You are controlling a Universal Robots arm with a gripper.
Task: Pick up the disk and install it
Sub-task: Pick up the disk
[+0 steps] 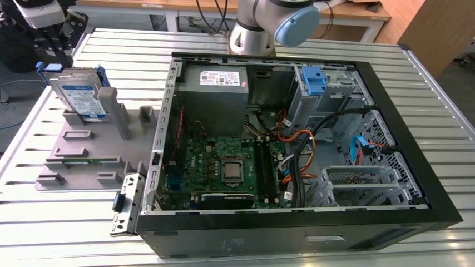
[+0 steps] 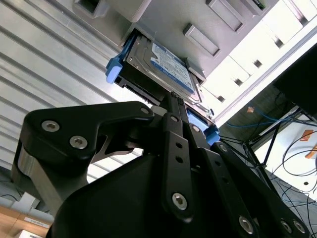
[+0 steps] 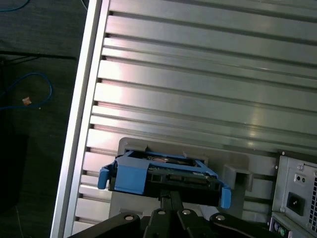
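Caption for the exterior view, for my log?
Disk stands upright in grey fixture beside the open computer case, gripper close above it.

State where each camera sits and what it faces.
Exterior view: off the arm, looking down on the open computer case, grey holder and arm.
Second wrist view: on the arm, past the gripper to the disk's labelled face.
First wrist view: on the arm, past the gripper to the disk's blue edge.
All share the disk.

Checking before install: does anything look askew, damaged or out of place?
Nothing looks damaged. The disk stands on edge in the grey holder, tilted rather than upright, with the end effector at its blue carrier. Cables lie loose inside the open computer case.
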